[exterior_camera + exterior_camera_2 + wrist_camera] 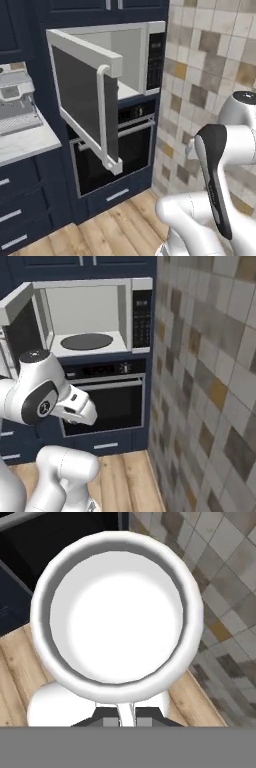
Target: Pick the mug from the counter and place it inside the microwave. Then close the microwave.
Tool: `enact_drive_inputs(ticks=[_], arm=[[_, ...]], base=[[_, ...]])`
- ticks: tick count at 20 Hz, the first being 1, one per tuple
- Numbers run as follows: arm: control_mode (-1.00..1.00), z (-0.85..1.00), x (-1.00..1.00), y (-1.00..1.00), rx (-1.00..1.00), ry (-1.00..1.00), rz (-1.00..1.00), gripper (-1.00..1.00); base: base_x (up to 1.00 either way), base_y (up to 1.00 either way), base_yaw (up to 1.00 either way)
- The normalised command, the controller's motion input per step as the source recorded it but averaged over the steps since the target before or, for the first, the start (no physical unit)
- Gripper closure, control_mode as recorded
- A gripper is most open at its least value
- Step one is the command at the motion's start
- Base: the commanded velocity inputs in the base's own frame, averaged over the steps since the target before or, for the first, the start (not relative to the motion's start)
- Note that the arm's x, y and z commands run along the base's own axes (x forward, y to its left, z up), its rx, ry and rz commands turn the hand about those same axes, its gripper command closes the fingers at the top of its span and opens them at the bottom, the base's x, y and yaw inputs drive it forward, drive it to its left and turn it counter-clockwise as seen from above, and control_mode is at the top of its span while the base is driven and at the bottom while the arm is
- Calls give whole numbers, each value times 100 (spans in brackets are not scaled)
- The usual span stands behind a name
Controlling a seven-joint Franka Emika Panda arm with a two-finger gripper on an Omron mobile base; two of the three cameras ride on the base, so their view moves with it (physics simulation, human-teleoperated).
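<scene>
While the mug (117, 614) sits clamped by its handle between my closed fingertips (146, 714), it hangs in the air above the wood-plank floor (22, 662), well apart from the microwave (95, 316).

Hand view: the mug's round mouth faces the camera; its white, glossy wall curves smoothly and the bowl is empty. My gripper (121, 716) grips the handle at 6 o'clock. The handle is the thin white strip between my fingertips.

Right base view: the microwave cavity stands open at 11 o'clock, pale inside, with a flat dark round turntable (86, 341) on its floor and a black control strip (142, 316) at its right edge.

Left base view: the door (82, 95), dark glass in a silver frame with a vertical bar handle (103, 112), swings out toward 9 o'clock. Below lies a black oven (117, 150); the veined marble counter (22, 142) lies at 8 o'clock.

Step in hand, as I judge it: carrying the mug to the cavity. To do it well I should lift it above the cavity's sill, keep the mouth level, enter clear of the door's edge, and set it down centred on the turntable before letting go.
</scene>
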Motion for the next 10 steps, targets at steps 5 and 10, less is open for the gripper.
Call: enact_drive_inputs(ticks=[5,10], arm=[[100,0,0,0,0,0,0,100],[100,0,0,0,0,0,0,100]], base=[[21,-2,36],[38,-24,34]])
